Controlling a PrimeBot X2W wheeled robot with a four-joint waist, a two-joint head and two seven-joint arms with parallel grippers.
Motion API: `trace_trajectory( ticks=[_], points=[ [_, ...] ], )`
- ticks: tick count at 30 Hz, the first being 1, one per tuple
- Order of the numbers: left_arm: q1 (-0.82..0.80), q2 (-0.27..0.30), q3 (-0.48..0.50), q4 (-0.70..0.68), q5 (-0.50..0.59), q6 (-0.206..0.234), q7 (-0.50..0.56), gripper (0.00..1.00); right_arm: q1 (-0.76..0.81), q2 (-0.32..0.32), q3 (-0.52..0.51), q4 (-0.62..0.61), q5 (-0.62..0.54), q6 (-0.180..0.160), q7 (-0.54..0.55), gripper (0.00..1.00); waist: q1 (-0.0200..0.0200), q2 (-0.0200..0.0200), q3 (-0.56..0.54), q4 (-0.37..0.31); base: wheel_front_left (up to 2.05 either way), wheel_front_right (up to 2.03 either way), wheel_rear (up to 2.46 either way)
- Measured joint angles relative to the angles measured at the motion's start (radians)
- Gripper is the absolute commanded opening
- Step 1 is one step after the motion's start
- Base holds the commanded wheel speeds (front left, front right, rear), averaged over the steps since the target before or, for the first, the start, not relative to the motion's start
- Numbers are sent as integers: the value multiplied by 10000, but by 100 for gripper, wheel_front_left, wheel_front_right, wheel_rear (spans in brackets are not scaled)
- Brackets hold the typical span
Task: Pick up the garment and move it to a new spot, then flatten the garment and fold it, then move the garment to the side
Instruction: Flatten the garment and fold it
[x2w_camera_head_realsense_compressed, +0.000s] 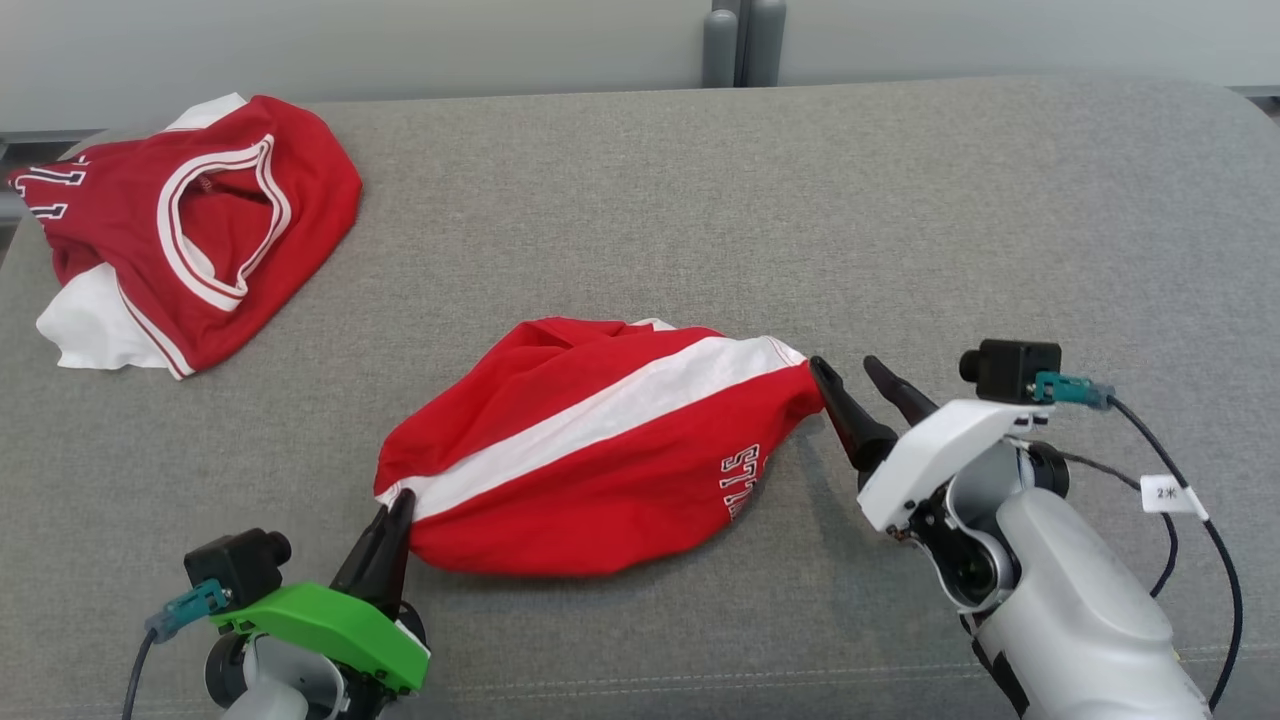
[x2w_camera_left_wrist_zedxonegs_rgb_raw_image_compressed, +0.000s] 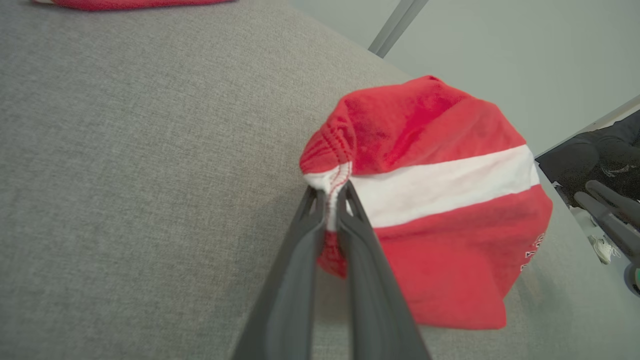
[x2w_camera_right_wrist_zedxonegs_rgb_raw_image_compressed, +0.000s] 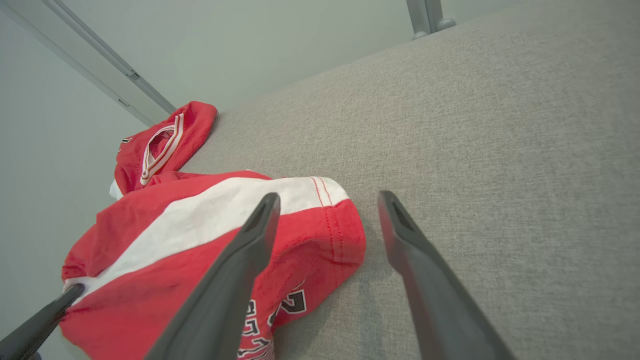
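Note:
The garment is a red piece with a white stripe and white lettering, bunched in the middle of the grey cushion. My left gripper is shut on its near left hem, where the white stripe ends; the left wrist view shows the hem pinched between the dark fingers. My right gripper stands open just right of the garment's right end, its left finger over the red hem, nothing between the fingers.
A second red and white jersey lies crumpled at the cushion's far left corner. The cushion's back edge meets a pale wall with a grey post. A cable hangs from my right wrist.

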Motion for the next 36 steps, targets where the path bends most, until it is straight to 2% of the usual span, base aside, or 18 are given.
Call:
trace_trajectory(
  ticks=[7,14,18,25,36],
  points=[
    [104,-56,-251,-19,247,36,0,0,-1033,-140,19,535,600,84,1457,100,0,0,71,283,0,0,0],
    [75,-314,-548,-272,430,36,0,0,-1935,-725,428,922,637,84,2650,100,0,0,269,630,0,0,0],
    [-73,-441,-662,-426,481,35,0,0,-2386,-895,872,1124,1135,86,3643,100,0,0,505,903,0,0,0],
    [-384,-652,-771,-479,562,29,0,0,-3010,-1687,1030,1402,1373,86,4508,100,0,0,925,1285,0,0,0],
    [-501,-690,-752,-380,573,-13,0,0,-3240,-1682,1532,1628,2798,86,5919,100,0,0,1327,1639,0,0,0]
  ],
)
